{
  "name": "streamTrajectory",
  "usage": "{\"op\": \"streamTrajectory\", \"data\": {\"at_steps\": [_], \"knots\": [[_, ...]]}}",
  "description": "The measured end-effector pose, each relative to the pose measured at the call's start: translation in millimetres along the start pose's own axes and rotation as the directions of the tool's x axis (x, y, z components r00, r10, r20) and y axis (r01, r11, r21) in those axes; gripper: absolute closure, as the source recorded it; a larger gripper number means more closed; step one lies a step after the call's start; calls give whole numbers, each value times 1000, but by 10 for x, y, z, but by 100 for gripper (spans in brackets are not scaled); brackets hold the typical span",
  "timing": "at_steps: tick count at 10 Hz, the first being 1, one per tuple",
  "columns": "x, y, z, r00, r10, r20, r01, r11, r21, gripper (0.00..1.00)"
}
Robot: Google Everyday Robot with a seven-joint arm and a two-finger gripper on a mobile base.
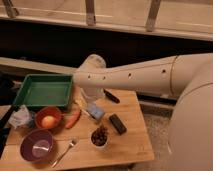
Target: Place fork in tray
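The fork (65, 151) is slim and silver and lies on the wooden table near the front edge, just right of the purple bowl (37, 145). The dark green tray (30, 102) stands at the table's back left with nothing showing in it. My gripper (93, 96) hangs below the white arm's wrist over the back middle of the table, just right of the tray and well behind the fork. It holds nothing that I can see.
A red-orange bowl (48, 118) with a yellowish item sits in front of the tray, an orange stick (73, 119) beside it. A grey-blue packet (95, 111), a black-handled utensil (111, 96), a black block (118, 123) and a small bowl of dark bits (100, 136) lie mid-table. Crumpled plastic (20, 117) is at the left.
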Motion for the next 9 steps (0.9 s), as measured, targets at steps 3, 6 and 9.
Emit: {"op": "streamTrajectory", "data": {"at_steps": [3, 6, 9], "knots": [[-6, 553, 124, 983, -183, -33, 181, 982, -48, 34], [176, 859, 135, 936, -350, -24, 344, 929, -137, 34], [235, 972, 117, 913, -408, -5, 402, 901, -164, 34]]}}
